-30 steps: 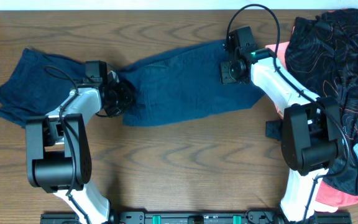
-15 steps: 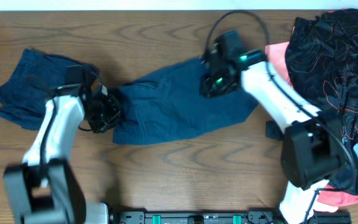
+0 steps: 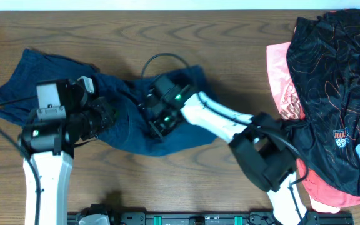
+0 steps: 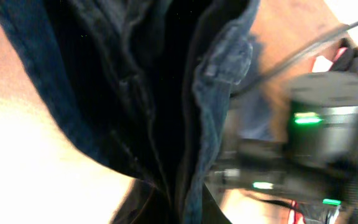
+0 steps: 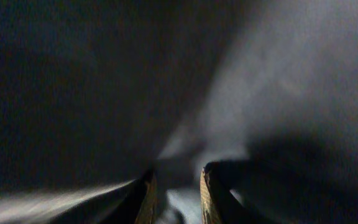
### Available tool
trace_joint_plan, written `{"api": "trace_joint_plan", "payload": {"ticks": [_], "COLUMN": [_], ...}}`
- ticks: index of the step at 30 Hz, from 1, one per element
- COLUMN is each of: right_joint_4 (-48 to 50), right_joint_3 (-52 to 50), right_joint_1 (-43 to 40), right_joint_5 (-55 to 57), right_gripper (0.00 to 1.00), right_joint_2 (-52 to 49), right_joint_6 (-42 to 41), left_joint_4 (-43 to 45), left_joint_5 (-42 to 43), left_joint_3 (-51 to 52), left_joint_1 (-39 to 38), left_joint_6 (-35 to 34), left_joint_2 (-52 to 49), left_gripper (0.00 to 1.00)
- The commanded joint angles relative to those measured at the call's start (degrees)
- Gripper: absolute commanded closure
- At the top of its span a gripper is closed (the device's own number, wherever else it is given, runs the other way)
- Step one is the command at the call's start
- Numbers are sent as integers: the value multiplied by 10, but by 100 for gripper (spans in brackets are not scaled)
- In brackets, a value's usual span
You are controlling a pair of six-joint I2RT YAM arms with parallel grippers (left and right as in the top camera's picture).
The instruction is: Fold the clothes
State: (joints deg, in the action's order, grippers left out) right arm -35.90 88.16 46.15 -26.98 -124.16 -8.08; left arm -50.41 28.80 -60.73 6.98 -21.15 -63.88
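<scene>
The navy shorts [image 3: 133,134] sit bunched left of centre on the bench [image 3: 192,187], crumpled into deep folds between the two arms. On their left edge, the left tool [image 3: 110,115] is right on the cloth; from its wrist view the dark pleats of the shorts [image 4: 166,93] gather tight and run straight down into it, so it is pinching the fabric, though its fingers are hidden. On the middle of the heap, the right tool [image 3: 157,122] reaches in from the right arm [image 3: 217,119], and its own view is almost all dark cloth [image 5: 104,81], with the two fingertips [image 5: 146,193] drawn close and fabric nipped between them. Off to the far left a second navy piece [image 3: 24,81] lies rumpled, touching the shorts. Well apart on the right edge, a black swirl-patterned garment [image 3: 336,62] is draped over a salmon-pink piece [image 3: 280,81].
</scene>
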Motion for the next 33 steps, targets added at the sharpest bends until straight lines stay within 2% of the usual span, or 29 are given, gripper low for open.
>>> {"api": "trace_joint_plan", "payload": {"ticks": [1,4,7,13,18,25,28,33], "right_joint_4": [43,70,30,-74,-154,-80,-21,38], "right_joint_3": [2,12,33,45,27,-84,-138,-194], "right_joint_1": [25,28,5,-93,-164,-195,-185,-168], "right_joint_5": [-11,34,123,208,210,207,201,201], "right_gripper": [75,67,63,65,67,68,69,70], "right_joint_2": [-9,1,32,111,106,96,96,96], "right_joint_6": [-13,-13,-13,3,35,35,35,-3], "left_joint_4": [7,0,-8,-6,17,78,131,236], "left_joint_5": [12,12,12,12,12,12,12,12], "left_joint_3": [-17,-16,-16,-16,-16,-15,-15,-15], "left_joint_1": [1,1,0,-23,-56,-117,-156,-219], "left_joint_6": [-1,-1,-1,-2,-6,-70,-76,-135], "left_joint_2": [17,16,11,2,-20,-77,-109,-169], "left_gripper": [94,94,94,94,94,94,94,94]}}
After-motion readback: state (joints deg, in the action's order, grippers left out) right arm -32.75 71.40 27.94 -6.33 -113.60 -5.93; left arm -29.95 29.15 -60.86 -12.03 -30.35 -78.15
